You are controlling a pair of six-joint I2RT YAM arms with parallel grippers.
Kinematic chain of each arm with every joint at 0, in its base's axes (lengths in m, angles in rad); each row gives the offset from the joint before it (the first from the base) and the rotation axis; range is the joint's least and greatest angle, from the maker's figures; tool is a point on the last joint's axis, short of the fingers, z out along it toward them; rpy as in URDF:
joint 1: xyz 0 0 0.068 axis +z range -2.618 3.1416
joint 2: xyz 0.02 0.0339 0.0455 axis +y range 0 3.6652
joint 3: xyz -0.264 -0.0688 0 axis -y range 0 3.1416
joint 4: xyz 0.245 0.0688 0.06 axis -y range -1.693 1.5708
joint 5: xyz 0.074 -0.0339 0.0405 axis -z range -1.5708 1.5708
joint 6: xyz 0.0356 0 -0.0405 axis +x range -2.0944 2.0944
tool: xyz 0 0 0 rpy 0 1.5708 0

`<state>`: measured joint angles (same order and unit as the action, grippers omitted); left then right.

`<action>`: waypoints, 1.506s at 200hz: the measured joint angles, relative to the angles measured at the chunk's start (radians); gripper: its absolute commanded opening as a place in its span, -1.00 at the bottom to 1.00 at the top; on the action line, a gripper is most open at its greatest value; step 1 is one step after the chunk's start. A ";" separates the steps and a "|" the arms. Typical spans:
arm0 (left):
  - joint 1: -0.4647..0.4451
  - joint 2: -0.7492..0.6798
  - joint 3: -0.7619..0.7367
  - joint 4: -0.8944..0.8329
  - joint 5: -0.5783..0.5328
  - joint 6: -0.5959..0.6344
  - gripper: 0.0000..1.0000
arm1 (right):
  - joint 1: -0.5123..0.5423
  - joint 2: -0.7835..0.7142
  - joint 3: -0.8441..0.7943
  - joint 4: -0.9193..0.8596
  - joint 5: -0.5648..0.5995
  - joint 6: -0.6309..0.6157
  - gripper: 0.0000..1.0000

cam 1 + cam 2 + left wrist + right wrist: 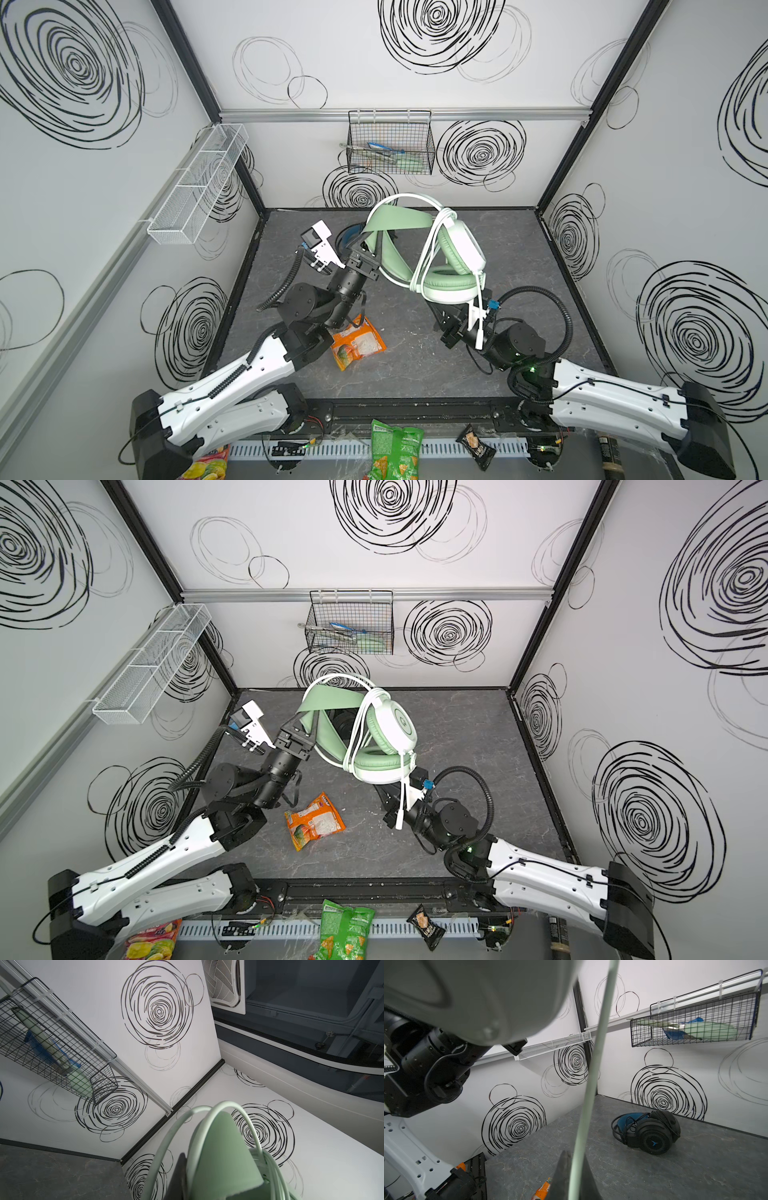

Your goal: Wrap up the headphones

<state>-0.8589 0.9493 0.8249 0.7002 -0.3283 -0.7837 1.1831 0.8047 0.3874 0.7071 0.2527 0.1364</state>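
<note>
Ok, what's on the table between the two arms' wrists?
An orange snack packet, lying flat on the grey table, nearer the left arm. Both top views show it.

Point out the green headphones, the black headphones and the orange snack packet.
green headphones point(399, 220): in a top view, on the green headband strap.
black headphones point(654, 1142): in the right wrist view, on the outer face of an earcup.
orange snack packet point(357, 343): in a top view, on its middle.

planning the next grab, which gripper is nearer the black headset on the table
Left. The left gripper, shut on the mint headset's headband, hangs high over the black headset; the right gripper, shut on the whitish cable, is near the front of the table.
</note>
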 measured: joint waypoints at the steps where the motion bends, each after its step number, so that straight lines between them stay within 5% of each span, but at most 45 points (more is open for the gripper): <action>1: 0.000 0.000 0.000 -0.002 -0.002 0.000 -1.00 | 0.003 0.001 0.000 0.001 0.003 -0.001 -0.94; 99: 0.023 0.118 0.000 -0.087 -0.076 -0.003 -1.00 | 0.174 0.147 0.034 0.008 0.302 -0.092 -0.98; 223: 0.177 0.169 -0.034 -0.138 0.002 -0.043 -1.00 | 0.233 0.257 0.121 -0.070 0.450 -0.138 -1.00; 301: 0.142 0.185 -0.010 -0.226 -0.094 0.117 -1.00 | 0.257 0.343 0.277 -0.311 0.555 -0.118 -1.00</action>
<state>-0.7166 1.1343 0.8154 0.4744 -0.4221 -0.6666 1.4406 1.1477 0.6643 0.3962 0.8082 0.0181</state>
